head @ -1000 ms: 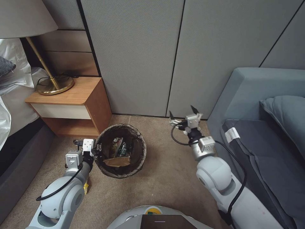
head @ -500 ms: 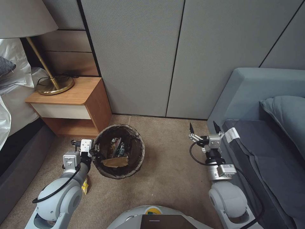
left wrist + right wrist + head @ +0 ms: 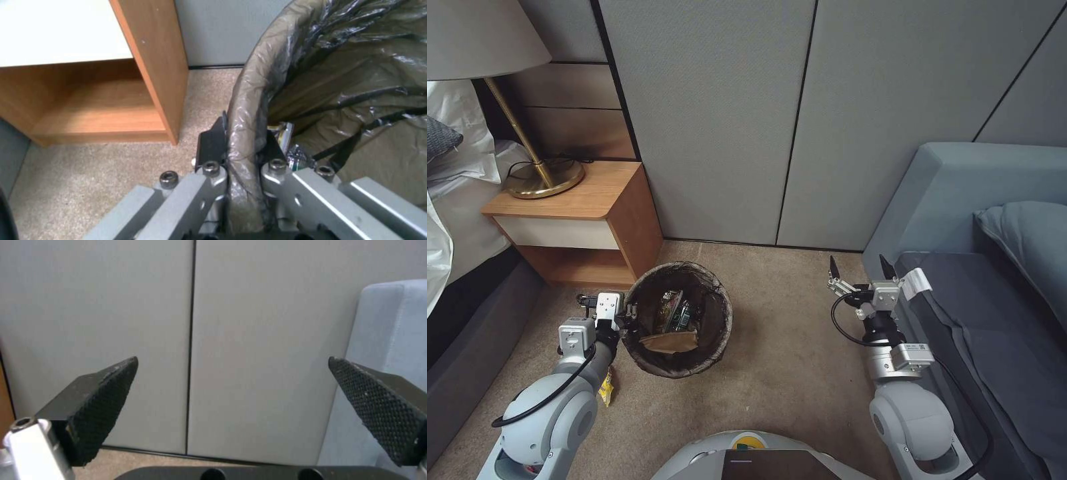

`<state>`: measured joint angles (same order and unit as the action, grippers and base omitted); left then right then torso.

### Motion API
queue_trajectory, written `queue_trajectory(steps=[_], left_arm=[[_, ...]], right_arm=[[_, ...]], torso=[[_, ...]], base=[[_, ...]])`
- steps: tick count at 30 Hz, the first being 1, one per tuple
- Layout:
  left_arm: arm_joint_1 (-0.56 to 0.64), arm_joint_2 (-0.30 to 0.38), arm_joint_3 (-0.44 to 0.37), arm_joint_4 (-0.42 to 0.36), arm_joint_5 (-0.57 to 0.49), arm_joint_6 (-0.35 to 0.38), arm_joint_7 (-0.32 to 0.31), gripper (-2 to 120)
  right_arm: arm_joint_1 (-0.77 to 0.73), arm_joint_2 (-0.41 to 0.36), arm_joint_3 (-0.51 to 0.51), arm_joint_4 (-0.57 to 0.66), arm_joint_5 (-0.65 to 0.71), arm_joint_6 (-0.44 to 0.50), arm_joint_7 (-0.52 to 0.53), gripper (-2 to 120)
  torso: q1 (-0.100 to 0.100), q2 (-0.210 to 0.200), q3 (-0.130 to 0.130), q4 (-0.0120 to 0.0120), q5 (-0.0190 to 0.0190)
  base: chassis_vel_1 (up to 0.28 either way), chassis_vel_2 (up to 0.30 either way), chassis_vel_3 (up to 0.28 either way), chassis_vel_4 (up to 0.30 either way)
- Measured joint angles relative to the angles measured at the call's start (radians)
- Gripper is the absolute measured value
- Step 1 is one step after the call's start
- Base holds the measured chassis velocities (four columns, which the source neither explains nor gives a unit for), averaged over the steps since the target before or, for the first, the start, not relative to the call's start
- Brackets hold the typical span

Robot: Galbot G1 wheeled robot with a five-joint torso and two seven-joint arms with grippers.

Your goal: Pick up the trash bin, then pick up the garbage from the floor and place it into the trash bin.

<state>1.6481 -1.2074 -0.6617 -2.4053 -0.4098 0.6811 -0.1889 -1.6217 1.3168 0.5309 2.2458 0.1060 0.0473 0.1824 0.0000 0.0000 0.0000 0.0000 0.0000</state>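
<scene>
On the tan carpet (image 3: 774,387), the left gripper (image 3: 627,319) pinches the near-left rim of the round trash bin lined with a dark bag (image 3: 720,327), litter inside, while the right gripper (image 3: 859,267) hangs spread wide beside the blue-grey sofa (image 3: 954,193).

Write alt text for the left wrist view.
The left gripper is shut on the bag-lined rim of the trash bin, one finger outside and one inside. Litter shows inside the bin; a wooden nightstand stands beside it on carpet.
</scene>
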Motion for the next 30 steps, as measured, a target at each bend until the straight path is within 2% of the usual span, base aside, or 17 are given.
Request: queue_trajectory(steps=[19,30], left_arm=[[0.010,0.000,-0.005,-0.015,-0.001,0.001,-0.001,3],[0.029,-0.012,-0.006,-0.032,0.009,0.001,-0.004,3]], right_arm=[[0.007,-0.004,0.002,-0.011,0.005,-0.020,0.000,100],[0.003,-0.007,-0.001,-0.011,0.056,-0.046,-0.002,100]], torso=[[0.000,0.000,0.000,0.0001,0.0000],[0.000,0.000,0.000,0.0000,0.0001]], base=[[0.049,0.057,0.053,0.057],[0.076,0.071,0.073,0.082]])
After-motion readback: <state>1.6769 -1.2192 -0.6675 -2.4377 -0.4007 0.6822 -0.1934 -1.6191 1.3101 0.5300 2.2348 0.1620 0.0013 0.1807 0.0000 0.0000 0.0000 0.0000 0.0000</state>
